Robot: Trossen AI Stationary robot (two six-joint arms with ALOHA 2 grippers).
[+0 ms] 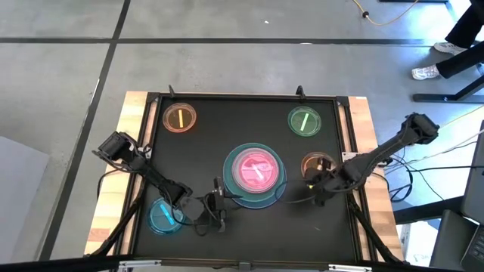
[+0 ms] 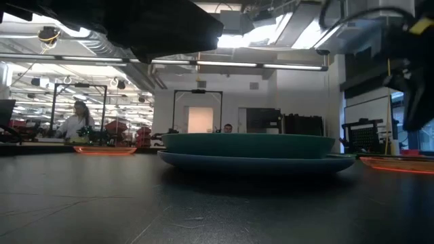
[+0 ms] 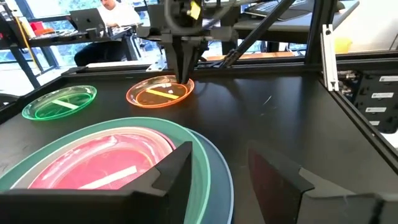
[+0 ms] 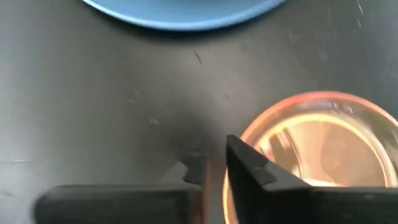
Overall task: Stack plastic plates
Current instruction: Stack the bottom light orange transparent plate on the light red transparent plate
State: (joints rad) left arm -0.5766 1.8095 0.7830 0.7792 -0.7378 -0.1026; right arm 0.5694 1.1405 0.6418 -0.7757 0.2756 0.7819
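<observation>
Right wrist view: our right gripper point(image 4: 211, 171) hovers above the amber plate's point(image 4: 323, 143) rim, fingers apart. Next we lower and close, then carry it to the stack point(image 1: 255, 175).

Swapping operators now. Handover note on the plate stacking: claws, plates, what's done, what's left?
Right claw: above the amber plate, right of the stack, fingers not yet around its rim; not lifted.
Left claw: open and empty, just in front of the stack.
Done: centre stack has the light blue plate at the bottom, teal-green plate on it, then the hot pink plate. A pale strip sits inside the pink one.
Left: amber, cyan plate at front left, orange plate at back left and green plate at back right are all loose on the table.
</observation>
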